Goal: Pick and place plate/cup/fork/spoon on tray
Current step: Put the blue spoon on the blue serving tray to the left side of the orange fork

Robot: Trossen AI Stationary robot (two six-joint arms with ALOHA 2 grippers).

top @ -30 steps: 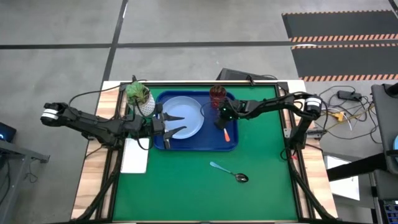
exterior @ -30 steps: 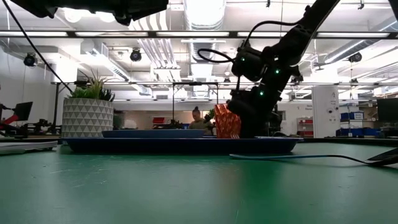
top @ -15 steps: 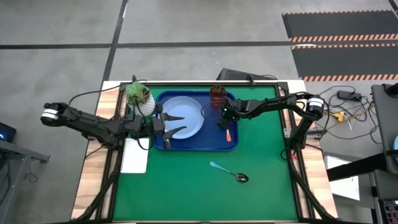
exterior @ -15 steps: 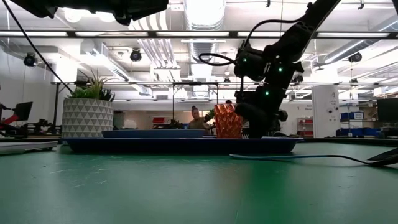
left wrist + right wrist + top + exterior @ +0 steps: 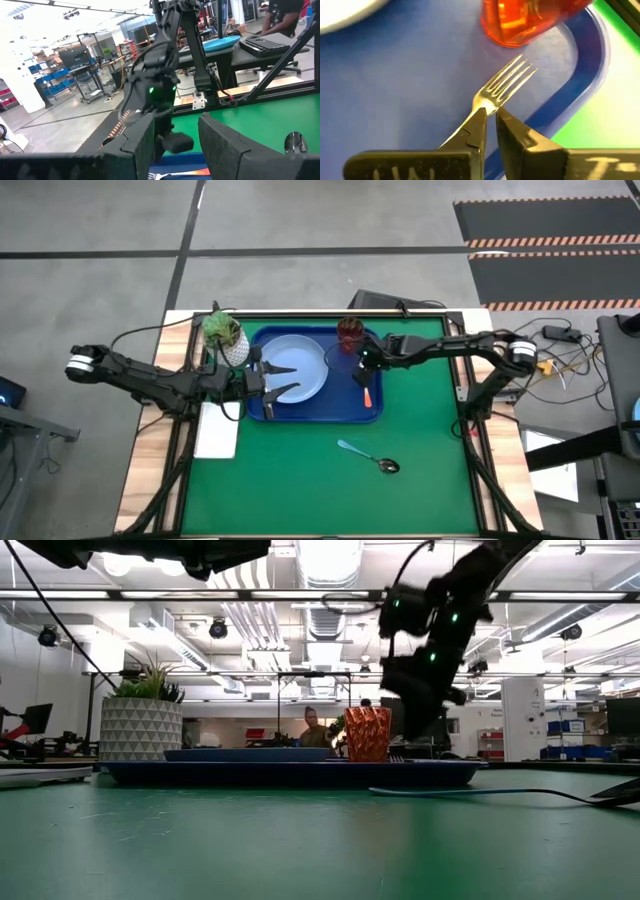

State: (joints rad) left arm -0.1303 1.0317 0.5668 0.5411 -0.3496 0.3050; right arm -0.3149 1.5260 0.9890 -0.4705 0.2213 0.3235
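Observation:
The dark-blue tray (image 5: 345, 408) holds the light-blue plate (image 5: 300, 360), the reddish cup (image 5: 349, 333) at its far right corner, and the orange-handled fork (image 5: 366, 393), which lies flat on the tray floor by the right rim. My right gripper (image 5: 361, 366) hovers above the fork. In the right wrist view the fingertips (image 5: 490, 114) stand a narrow gap apart over the fork's neck, with the tines (image 5: 509, 81) and the cup (image 5: 530, 15) beyond. The teal-handled spoon (image 5: 372, 458) lies on the green mat. My left gripper (image 5: 290, 379) is open over the plate's left part.
A white pot with a green plant (image 5: 228, 338) stands just past the tray's far left corner. A white flat piece (image 5: 216, 430) lies at the mat's left edge. The green mat (image 5: 420, 480) lies open to the tray's right and near side.
My right gripper has risen from the tray floor to well above the tray's rim and drawn slightly toward the table's right edge. The fork has stayed lying on the tray, and the cup has not moved.

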